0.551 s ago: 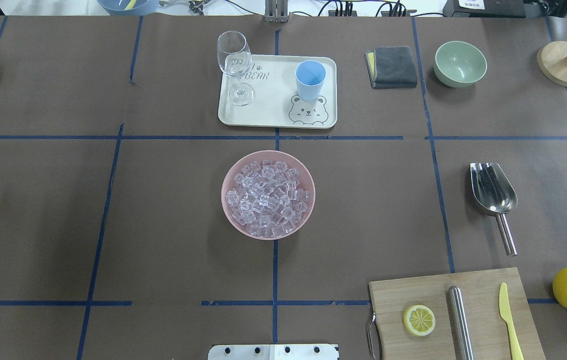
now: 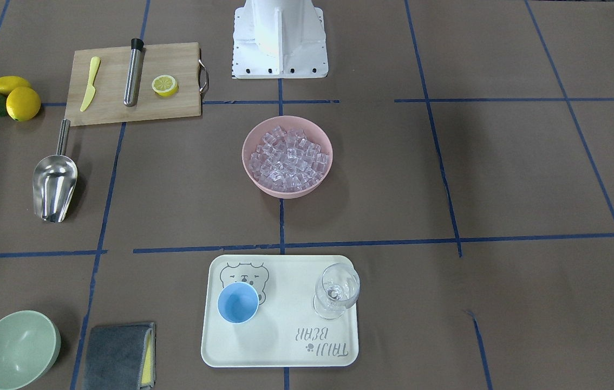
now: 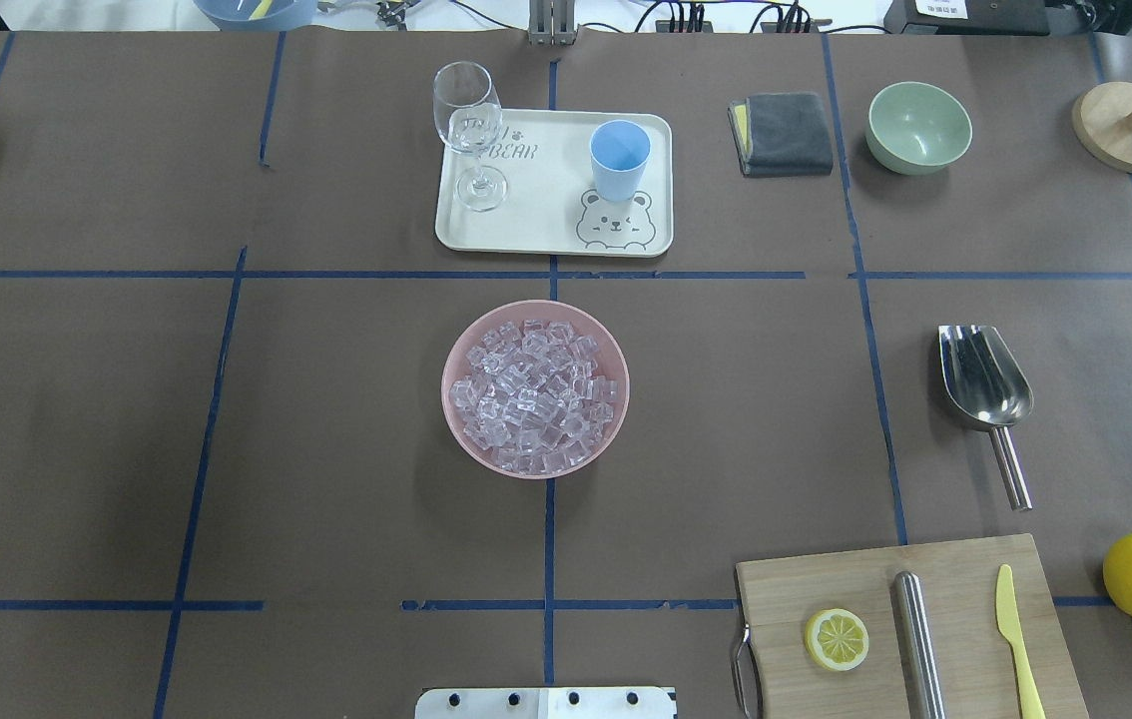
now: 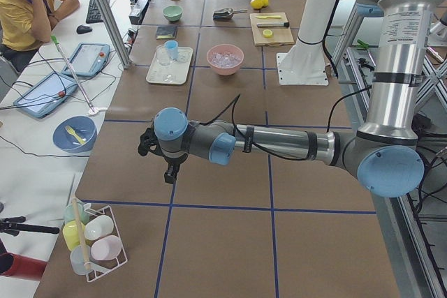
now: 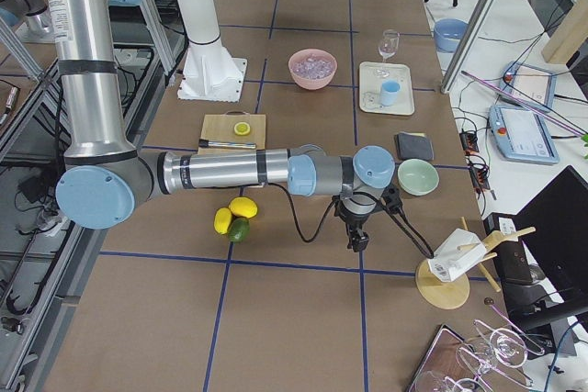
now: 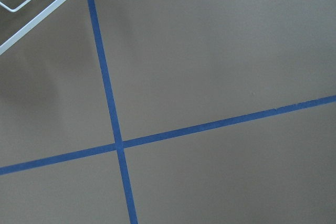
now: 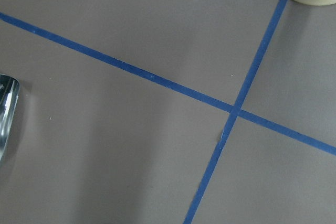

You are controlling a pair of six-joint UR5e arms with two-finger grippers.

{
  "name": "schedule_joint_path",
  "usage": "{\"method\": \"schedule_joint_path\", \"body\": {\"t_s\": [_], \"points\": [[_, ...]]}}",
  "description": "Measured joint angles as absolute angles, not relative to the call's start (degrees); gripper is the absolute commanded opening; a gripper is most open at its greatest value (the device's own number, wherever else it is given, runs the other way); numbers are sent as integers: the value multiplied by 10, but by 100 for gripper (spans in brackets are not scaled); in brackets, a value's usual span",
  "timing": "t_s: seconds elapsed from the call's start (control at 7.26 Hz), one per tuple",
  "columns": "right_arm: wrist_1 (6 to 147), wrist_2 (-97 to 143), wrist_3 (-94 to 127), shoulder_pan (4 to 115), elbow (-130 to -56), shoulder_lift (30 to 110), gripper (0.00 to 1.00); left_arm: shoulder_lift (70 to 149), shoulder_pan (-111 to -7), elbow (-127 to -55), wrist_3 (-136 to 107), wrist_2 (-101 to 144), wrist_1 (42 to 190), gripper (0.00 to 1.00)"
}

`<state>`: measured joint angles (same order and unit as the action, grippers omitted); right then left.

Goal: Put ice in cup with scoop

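Laid out ready: ice (image 3: 534,397) heaped in a central pink bowl (image 3: 536,305), steel scoop (image 3: 985,384) at right with handle toward the robot for easy grabbing, blue cup (image 3: 619,160) upright on the bear tray (image 3: 546,215); cannot tell if left fingers (image 4: 170,174) or right fingers (image 5: 355,240) released or clenched

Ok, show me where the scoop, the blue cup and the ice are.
scoop (image 3: 985,384): overhead view, on the steel trough.
cup (image 3: 619,150): overhead view, inside its open mouth.
ice (image 3: 534,394): overhead view, middle of the heap of cubes.
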<state>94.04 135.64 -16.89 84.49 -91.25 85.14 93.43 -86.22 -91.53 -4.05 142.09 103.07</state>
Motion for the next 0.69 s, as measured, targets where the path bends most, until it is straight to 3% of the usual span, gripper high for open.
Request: {"method": "schedule_joint_path", "body": {"t_s": [0.41, 0.69], "points": [[892, 1382, -94, 820, -935, 859, 100, 939, -766, -937, -44, 1433, 1165, 100], [885, 1385, 23, 776, -1009, 890, 100, 959, -655, -930, -50, 1429, 1336, 100]]}}
